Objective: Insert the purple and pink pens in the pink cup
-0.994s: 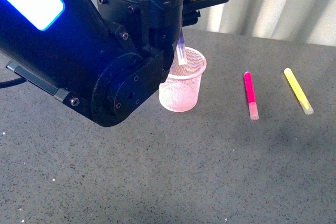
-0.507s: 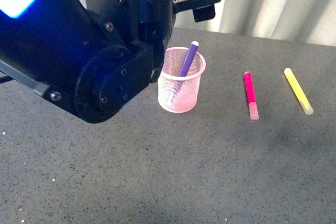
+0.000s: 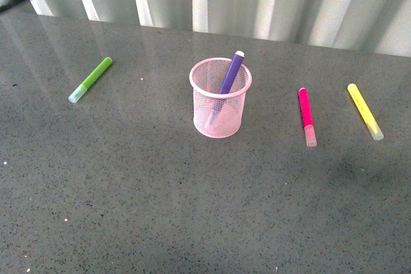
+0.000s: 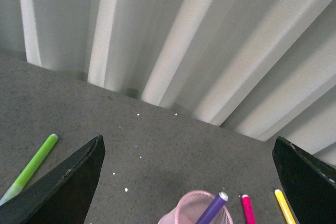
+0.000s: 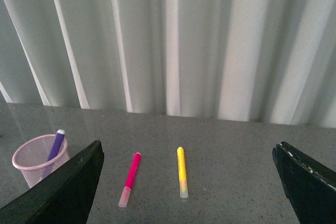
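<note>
Purple pen (image 3: 230,75) stands in pink cup (image 3: 220,108). Pink pen (image 3: 306,112) flat on surface (image 3: 128,190); we judge it light, stiff, slick, so pinch mid-barrel. Left jaws, right jaws spread, empty.

Pink wire-mesh cup (image 3: 220,110), speckled tabletop (image 3: 192,210)

Left pincer (image 4: 187,148) now clear of cup (image 3: 232,115)

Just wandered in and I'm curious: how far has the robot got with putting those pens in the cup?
About halfway. Done: the purple pen stands tilted inside the pink cup. In hand: nothing; the left gripper and right gripper are both open and empty. To do: the pink pen lies on the table, right of the cup in the front view, beside the yellow marker.
</note>
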